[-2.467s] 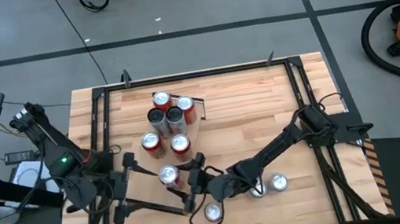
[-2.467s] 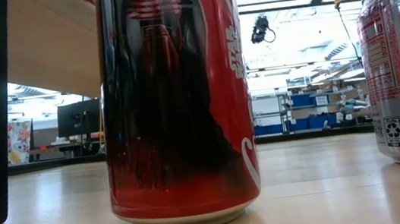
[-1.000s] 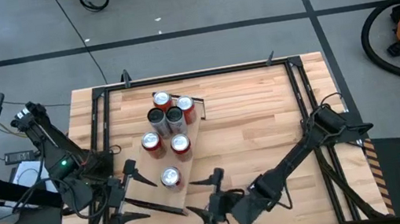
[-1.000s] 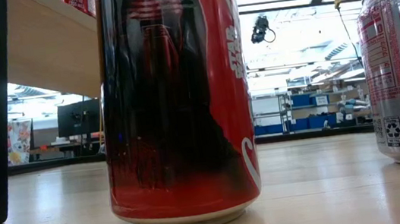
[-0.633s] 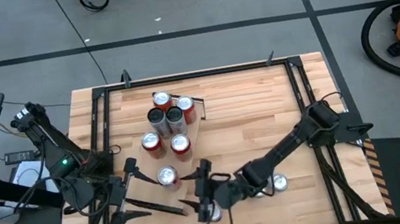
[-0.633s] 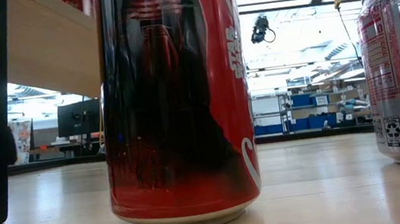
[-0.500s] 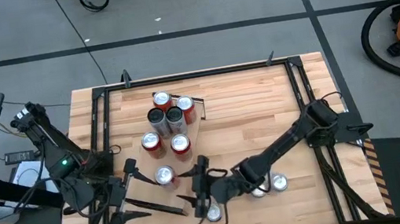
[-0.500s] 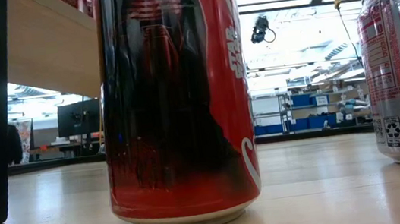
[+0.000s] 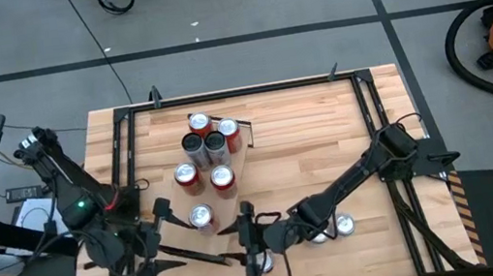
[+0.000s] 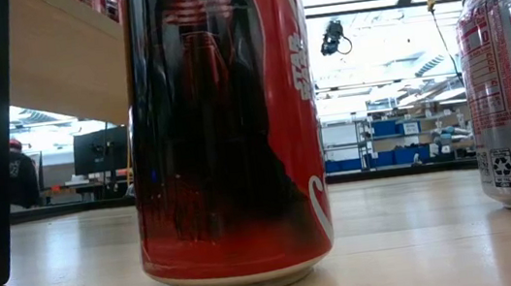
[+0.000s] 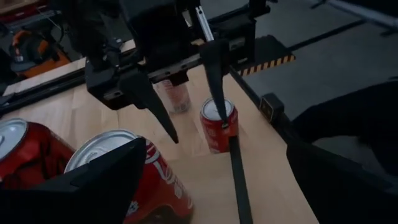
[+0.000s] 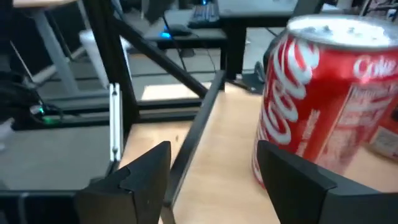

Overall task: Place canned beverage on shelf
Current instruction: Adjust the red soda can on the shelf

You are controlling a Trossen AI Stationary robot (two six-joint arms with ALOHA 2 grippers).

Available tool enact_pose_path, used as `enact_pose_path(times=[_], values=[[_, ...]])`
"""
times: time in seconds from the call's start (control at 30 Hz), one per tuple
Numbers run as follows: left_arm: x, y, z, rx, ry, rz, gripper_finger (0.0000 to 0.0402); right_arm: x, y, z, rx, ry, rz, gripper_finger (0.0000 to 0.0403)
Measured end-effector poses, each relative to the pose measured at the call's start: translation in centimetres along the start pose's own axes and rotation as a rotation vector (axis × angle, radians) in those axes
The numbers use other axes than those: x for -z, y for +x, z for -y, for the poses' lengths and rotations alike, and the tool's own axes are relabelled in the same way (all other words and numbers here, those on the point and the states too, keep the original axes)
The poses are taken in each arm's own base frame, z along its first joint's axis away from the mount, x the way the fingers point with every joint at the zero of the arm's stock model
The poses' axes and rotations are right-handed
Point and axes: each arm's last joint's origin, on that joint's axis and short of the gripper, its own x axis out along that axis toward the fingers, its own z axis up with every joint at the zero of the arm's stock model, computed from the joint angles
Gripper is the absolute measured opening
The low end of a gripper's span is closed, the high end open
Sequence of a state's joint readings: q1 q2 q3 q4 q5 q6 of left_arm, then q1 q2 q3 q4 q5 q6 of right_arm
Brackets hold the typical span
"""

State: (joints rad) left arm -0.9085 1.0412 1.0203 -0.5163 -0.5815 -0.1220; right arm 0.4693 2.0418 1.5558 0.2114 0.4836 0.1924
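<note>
The main risk is a knocked-over can: the right hand (image 9: 250, 243) is reaching high over the near edge of the worktop (image 9: 305, 139) toward the red can (image 9: 262, 264), and in its own wrist view that can is sitting off to one side, beyond one finger (image 12: 298, 180) and not in the gap. If the fingers are pressing in from here, that finger is likely striking the rim or wall, tipping the can or rolling it off the shelf's near edge. A one-sided pinch is also risking a slip at the front end of the shelf, already crowded with cans. The right hand's fingers are standing partly spread, gripping nothing. The left hand (image 9: 157, 241) is waiting at the near left, fingers spread wide and holding nothing.
</note>
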Motion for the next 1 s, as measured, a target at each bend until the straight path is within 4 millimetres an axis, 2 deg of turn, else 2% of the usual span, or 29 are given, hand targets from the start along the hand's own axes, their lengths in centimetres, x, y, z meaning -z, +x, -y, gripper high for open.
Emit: enact_pose_path(times=[0.17, 0.27, 0.43, 0.57, 0.7, 0.87, 1.0], values=[[-0.2, -0.1, -0.3, -0.065, 0.012, 0.007, 0.04, 0.2, 0.8, 0.6, 0.048, -0.023, 0.037, 0.0246], [-0.9, -0.6, -0.4, -0.075, 0.001, 0.026, 0.04, 0.7, 1.3, 0.1, 0.091, -0.078, 0.072, 0.0246], [-1.3, -1.1, -0.7, -0.099, 0.005, 0.014, 0.04, 1.8, 1.3, -0.4, 0.164, -0.103, 0.037, 0.0244], [-1.5, -1.4, -1.1, -0.149, -0.004, 0.002, 0.04, 2.0, 1.6, -0.7, 0.154, -0.078, 0.06, 0.024], [-1.5, -1.4, -1.2, -0.177, -0.012, 0.003, 0.04, 3.5, 2.2, -1.1, 0.157, -0.096, 0.026, 0.0238], [-1.5, -1.5, -1.4, -0.259, -0.004, 0.01, 0.04, 2.9, 2.8, -1.6, 0.158, -0.14, 0.05, 0.0237], [-1.5, -1.5, -1.6, -0.311, 0.006, 0.014, 0.04, 2.7, 3.3, -0.7, 0.17, -0.14, 0.05, 0.0237]])
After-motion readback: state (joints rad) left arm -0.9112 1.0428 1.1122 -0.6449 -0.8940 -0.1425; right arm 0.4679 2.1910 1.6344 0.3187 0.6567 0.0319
